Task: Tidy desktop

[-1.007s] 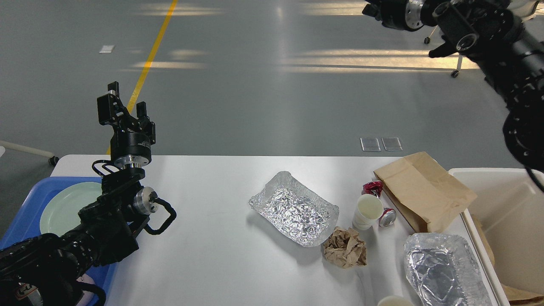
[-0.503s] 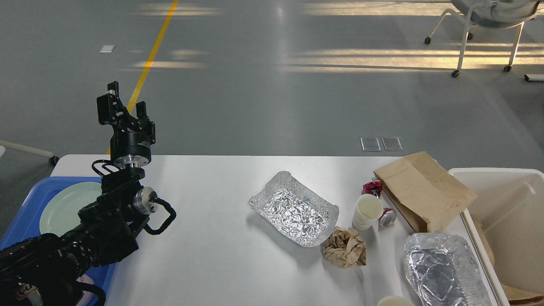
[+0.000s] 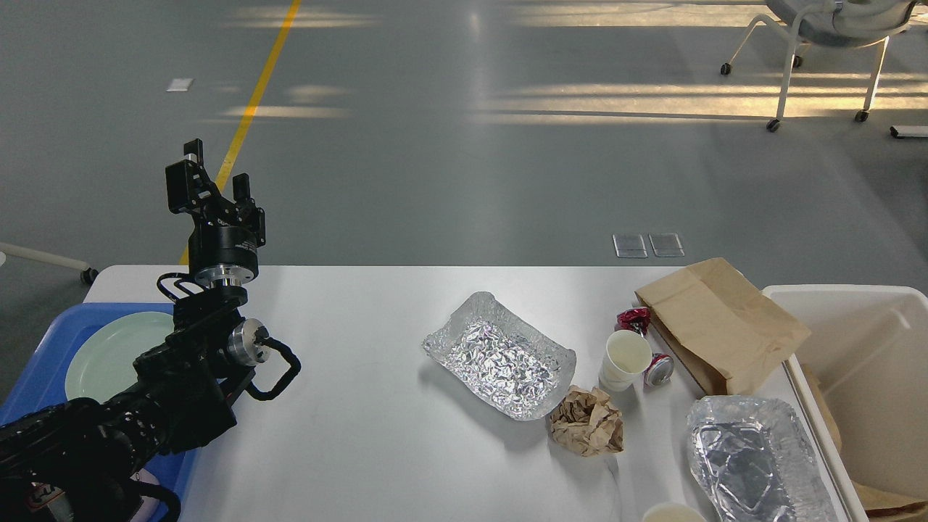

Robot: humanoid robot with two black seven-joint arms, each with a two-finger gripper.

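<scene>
The white desktop (image 3: 362, 435) fills the lower part of the head view. On it lie a crumpled foil tray (image 3: 500, 355), a balled brown paper (image 3: 587, 420), a white paper cup (image 3: 625, 360), a crushed red can (image 3: 658, 368), a red wrapper (image 3: 634, 317), a brown paper bag (image 3: 721, 326) and a second foil tray (image 3: 754, 460). My left gripper (image 3: 210, 177) is raised above the table's far left corner, open, with nothing between its fingers. My right gripper is out of view.
A blue tray (image 3: 36, 377) holding a pale green plate (image 3: 109, 351) sits at the left edge under my left arm. An off-white bin (image 3: 870, 362) stands at the right edge. Another cup rim (image 3: 674, 513) shows at the bottom. A wheeled chair (image 3: 834, 29) stands on the floor behind.
My right arm, which was at the top right a second ago, has left the view. The view has shifted slightly. My left arm has not moved.
</scene>
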